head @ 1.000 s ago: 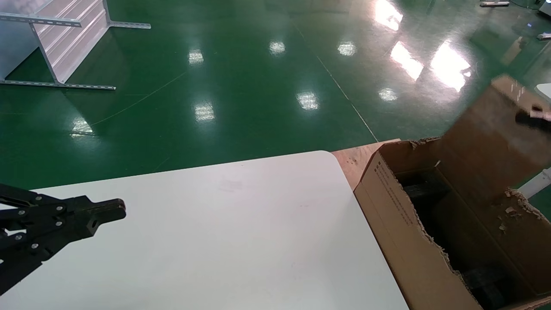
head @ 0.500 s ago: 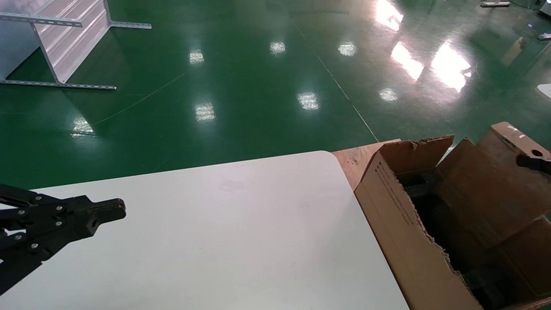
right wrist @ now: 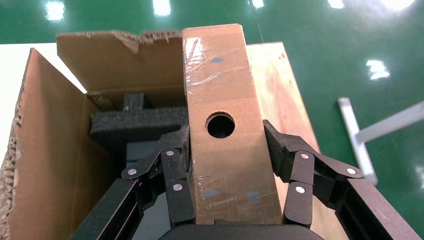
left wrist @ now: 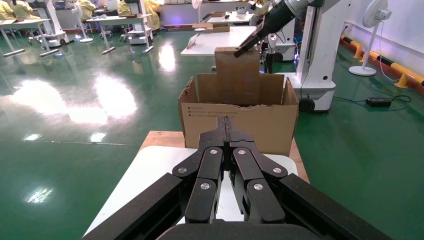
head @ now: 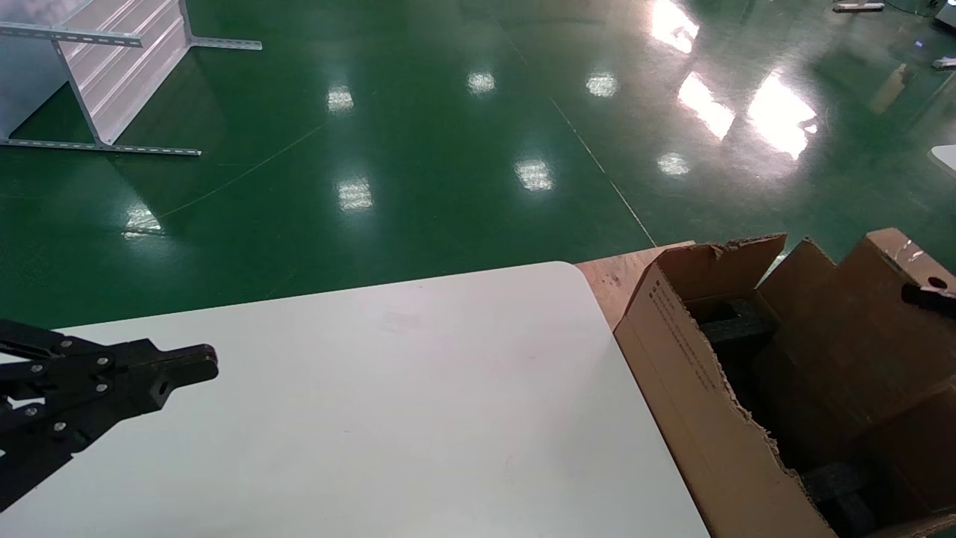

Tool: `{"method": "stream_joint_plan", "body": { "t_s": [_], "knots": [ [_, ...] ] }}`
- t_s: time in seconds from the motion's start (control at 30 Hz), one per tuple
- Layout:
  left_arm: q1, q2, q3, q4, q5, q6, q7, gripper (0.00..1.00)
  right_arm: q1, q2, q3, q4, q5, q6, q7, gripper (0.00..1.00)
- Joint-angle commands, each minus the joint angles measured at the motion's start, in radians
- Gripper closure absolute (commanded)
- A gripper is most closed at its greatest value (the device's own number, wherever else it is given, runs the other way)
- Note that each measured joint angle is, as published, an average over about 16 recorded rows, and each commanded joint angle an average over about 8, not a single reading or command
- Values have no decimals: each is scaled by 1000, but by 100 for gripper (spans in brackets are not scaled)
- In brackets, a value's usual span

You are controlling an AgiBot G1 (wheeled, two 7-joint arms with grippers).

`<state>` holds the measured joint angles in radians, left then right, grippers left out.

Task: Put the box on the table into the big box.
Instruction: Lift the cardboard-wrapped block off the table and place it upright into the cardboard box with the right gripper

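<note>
My right gripper [head: 930, 295] is shut on the box [head: 844, 329], a flat brown box with taped sides. It holds the box on end, its lower part down inside the big box [head: 694, 403]. In the right wrist view the fingers [right wrist: 280, 145] clamp the narrow face just below its round hole, on the box [right wrist: 220, 90], above the black foam [right wrist: 135, 122] in the big box [right wrist: 45, 150]. My left gripper [head: 205, 366] is shut and empty over the near left of the white table [head: 411, 388]. The left wrist view shows it [left wrist: 226, 122] facing the big box [left wrist: 240, 125].
The big box stands on a wooden board [head: 609, 276] right beside the table's right edge. Its flaps [head: 747, 258] are ragged and stand up. Glossy green floor [head: 448, 149] lies beyond, with a metal frame [head: 112, 75] far back on the left.
My right gripper has come down with the box, from high above the big box to partly inside it. The left arm has not moved.
</note>
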<state>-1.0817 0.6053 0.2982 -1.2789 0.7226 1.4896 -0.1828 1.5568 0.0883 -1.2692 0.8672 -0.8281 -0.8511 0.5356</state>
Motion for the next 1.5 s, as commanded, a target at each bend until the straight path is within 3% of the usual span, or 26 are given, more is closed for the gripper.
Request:
{"method": "stream_joint_plan", "body": {
  "t_s": [0.03, 0.3, 0.6, 1.1, 1.5],
  "knots": [
    [0, 0, 0, 0, 0, 0, 0, 100, -19, 16, -37, 32, 40, 35, 6, 100],
    [0, 0, 1, 0, 0, 0, 0, 100, -45, 56, -151, 139, 139, 182, -19, 100],
    [0, 0, 1, 0, -1, 0, 0, 100, -51, 60, -234, 191, 212, 268, -62, 100],
    [0, -1, 2, 0, -1, -1, 1, 100, -55, 21, -319, 163, 304, 305, -133, 100],
    [-1, -1, 2, 0, -2, -1, 1, 100, -28, -44, -318, 109, 365, 285, -208, 100]
  ]
}}
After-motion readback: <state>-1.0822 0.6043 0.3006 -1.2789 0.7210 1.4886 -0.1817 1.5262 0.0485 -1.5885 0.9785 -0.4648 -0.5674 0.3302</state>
